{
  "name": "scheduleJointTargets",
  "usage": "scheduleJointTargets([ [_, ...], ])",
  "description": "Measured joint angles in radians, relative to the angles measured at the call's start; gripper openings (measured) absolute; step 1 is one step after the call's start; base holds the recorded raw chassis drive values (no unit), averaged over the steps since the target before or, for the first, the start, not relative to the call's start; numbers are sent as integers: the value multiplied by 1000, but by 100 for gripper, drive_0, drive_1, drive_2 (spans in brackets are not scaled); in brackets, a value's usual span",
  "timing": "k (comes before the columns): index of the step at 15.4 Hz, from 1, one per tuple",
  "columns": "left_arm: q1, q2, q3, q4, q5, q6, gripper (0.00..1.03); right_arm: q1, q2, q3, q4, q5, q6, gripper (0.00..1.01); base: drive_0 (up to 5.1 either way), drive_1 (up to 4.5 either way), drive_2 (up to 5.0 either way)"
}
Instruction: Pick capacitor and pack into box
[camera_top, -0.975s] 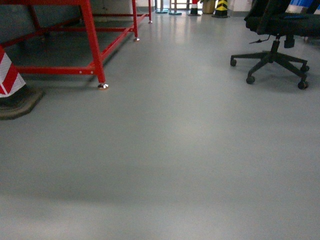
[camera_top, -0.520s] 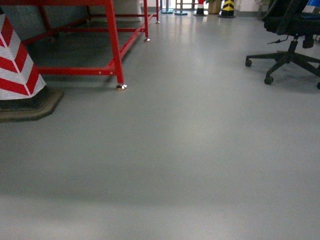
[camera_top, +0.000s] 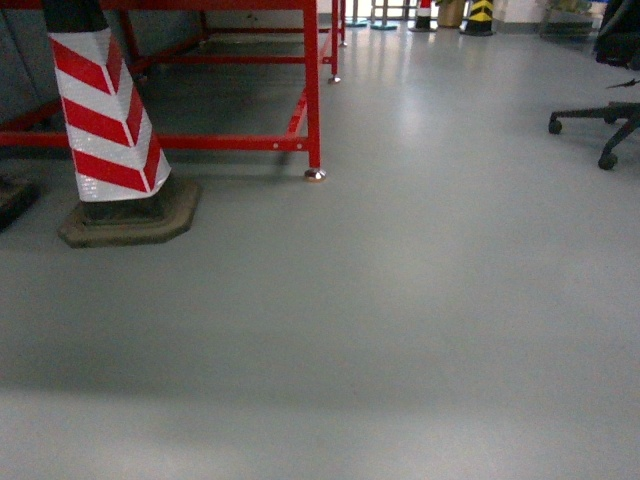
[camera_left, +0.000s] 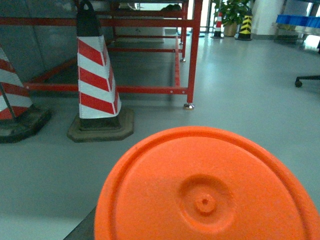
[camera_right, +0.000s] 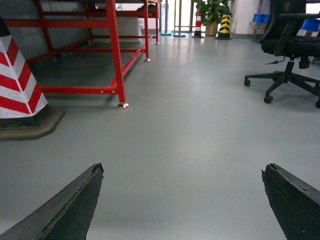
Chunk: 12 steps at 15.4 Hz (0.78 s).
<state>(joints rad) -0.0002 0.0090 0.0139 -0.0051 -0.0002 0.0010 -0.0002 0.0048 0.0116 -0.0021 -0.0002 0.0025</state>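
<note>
An orange round-topped cylinder, the capacitor (camera_left: 205, 195), fills the lower half of the left wrist view and hangs above the grey floor. It hides my left gripper's jaws. Only a dark sliver of one finger (camera_left: 82, 231) shows at its lower left, and the grip appears shut on it. My right gripper (camera_right: 182, 172) stands open over bare floor, with its two dark fingertips (camera_right: 80, 197) far apart and nothing between them. Neither gripper shows in the head view. The box is out of view.
A red steel frame (camera_top: 312, 90) stands ahead on the left. A red-and-white striped cone (camera_top: 105, 120) on a dark base sits in front of it. A black office chair (camera_right: 290, 45) is at the right. Striped bollards and a plant stand far back.
The head view has swung left: the striped cone and red frame have slid rightward into view, and the office chair has drifted almost off the right edge.
</note>
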Motion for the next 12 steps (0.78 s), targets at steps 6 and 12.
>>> scheduleJointTargets([
  [6, 0, 0, 0, -1, 1, 0, 43, 0, 0, 0, -5, 0, 0, 98, -499, 246, 246],
  [12, 0, 0, 0, -1, 0, 0, 43, 0, 0, 0, 0, 0, 0, 98, -511, 235, 235],
])
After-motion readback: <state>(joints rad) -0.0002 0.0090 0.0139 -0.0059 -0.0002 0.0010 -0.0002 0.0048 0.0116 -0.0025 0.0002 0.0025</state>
